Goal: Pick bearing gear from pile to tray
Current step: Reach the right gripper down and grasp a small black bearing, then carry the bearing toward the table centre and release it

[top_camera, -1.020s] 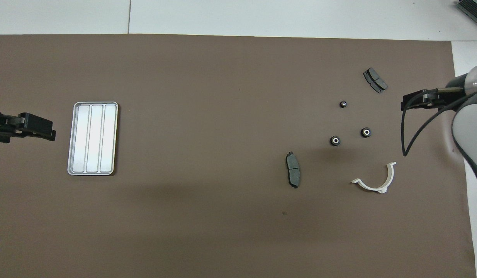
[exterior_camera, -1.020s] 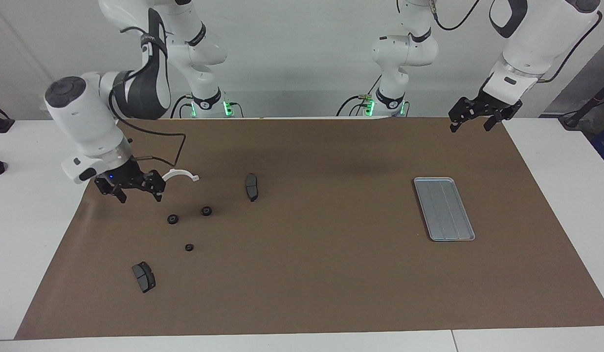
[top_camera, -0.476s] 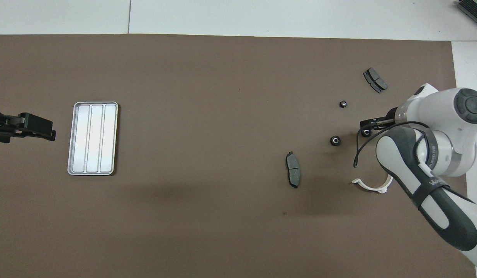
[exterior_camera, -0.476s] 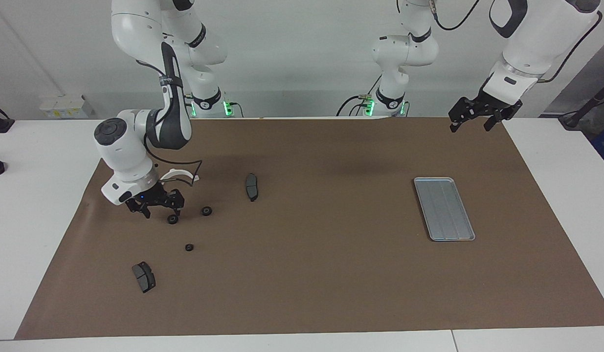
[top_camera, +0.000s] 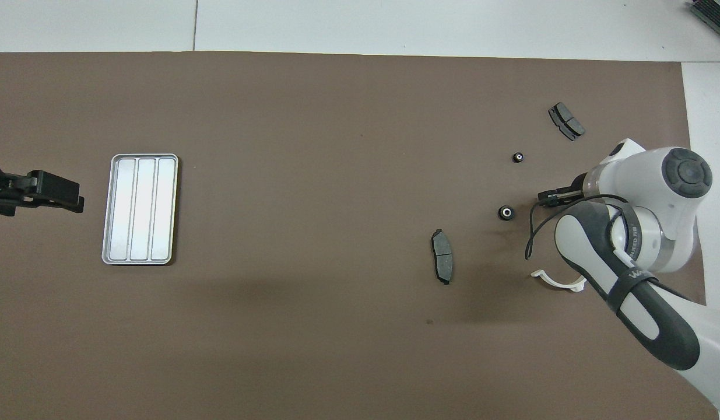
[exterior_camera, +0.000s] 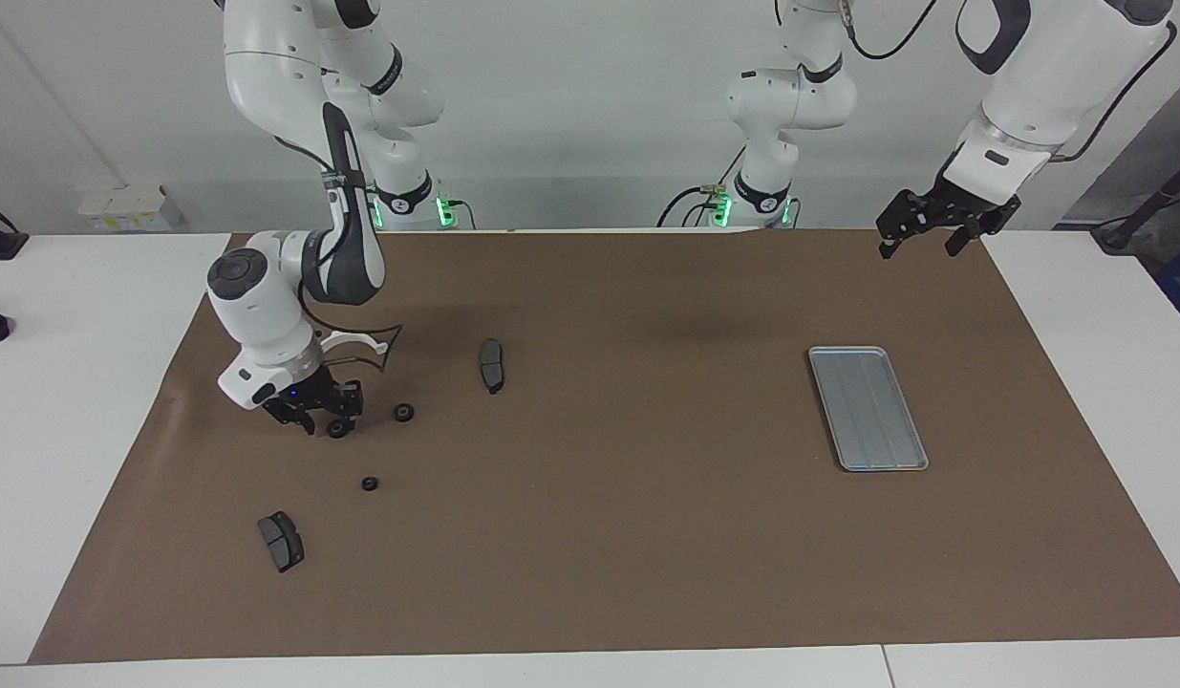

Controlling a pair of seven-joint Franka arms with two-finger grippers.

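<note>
Facing view, left to right.

Right end effector (exterior_camera: 324, 420): low at mid-left, down on a small black round bearing (exterior_camera: 338, 429); whether clamped, cannot tell.
Pile: two more bearings (exterior_camera: 403, 413), grey flat pads (exterior_camera: 281, 541), white curved bracket (exterior_camera: 360, 339), loose on brown mat.
Tray (exterior_camera: 868, 408): grooved metal, mid-right, empty, awaiting parts.
Left end effector (exterior_camera: 922, 234): upper right, fingers apart, waiting.

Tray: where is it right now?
The tray lies flat on the brown mat toward the left arm's end of the table, apart from the scattered parts; in the overhead view the left gripper hangs beside it.
</note>
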